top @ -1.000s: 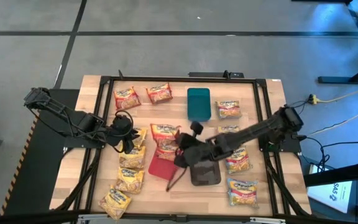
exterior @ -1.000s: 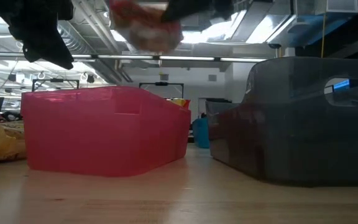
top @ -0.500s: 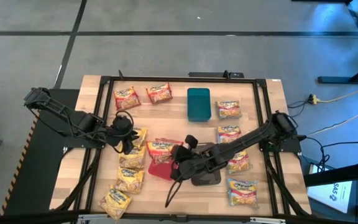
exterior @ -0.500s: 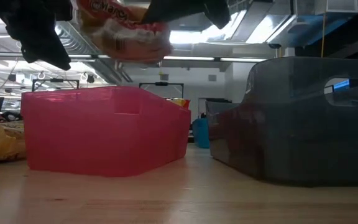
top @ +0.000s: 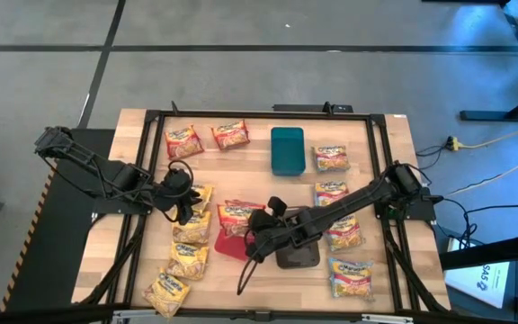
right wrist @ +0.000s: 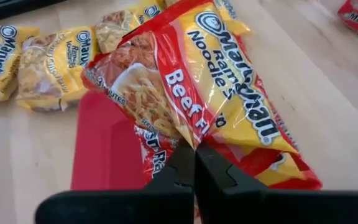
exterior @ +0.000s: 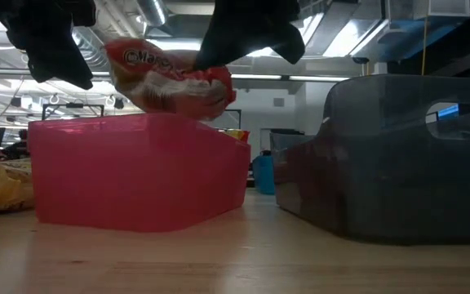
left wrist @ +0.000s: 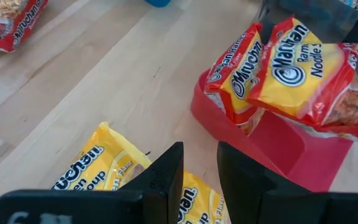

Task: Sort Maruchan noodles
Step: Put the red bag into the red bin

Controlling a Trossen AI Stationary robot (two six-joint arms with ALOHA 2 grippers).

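My right gripper (top: 257, 227) is shut on a red Maruchan beef packet (top: 238, 212), which hangs just above the red tray (top: 226, 245). In the low view the packet (exterior: 170, 77) floats over the tray's rim (exterior: 137, 122). A second red packet (left wrist: 232, 81) rests in the tray, leaning on its wall. My left gripper (top: 180, 196) hovers open over the yellow packets (top: 192, 225) left of the tray and touches nothing. More red packets (top: 183, 141) lie at the far left. Blue-and-pink ones (top: 331, 193) lie on the right. My right gripper pinches the red packet by its crimped edge (right wrist: 191, 142) between its two shut fingers (right wrist: 180, 163). It comes from the table's right, slanting down. The packet is lifted clear, stretching out beyond the fingertips and tilted, above the red tray and the packet in it.
A grey tray (top: 297, 254) sits right of the red one, under my right arm. A teal tray (top: 287, 150) lies toward the far edge. More yellow packets (top: 167, 292) sit at the near left. A dark frame (top: 259, 115) runs around the table.
My right gripper, holding the red packet, has moved toward the table's left and near edge and come down. The packet now hangs just above the red tray's rim. My left arm has kept still.
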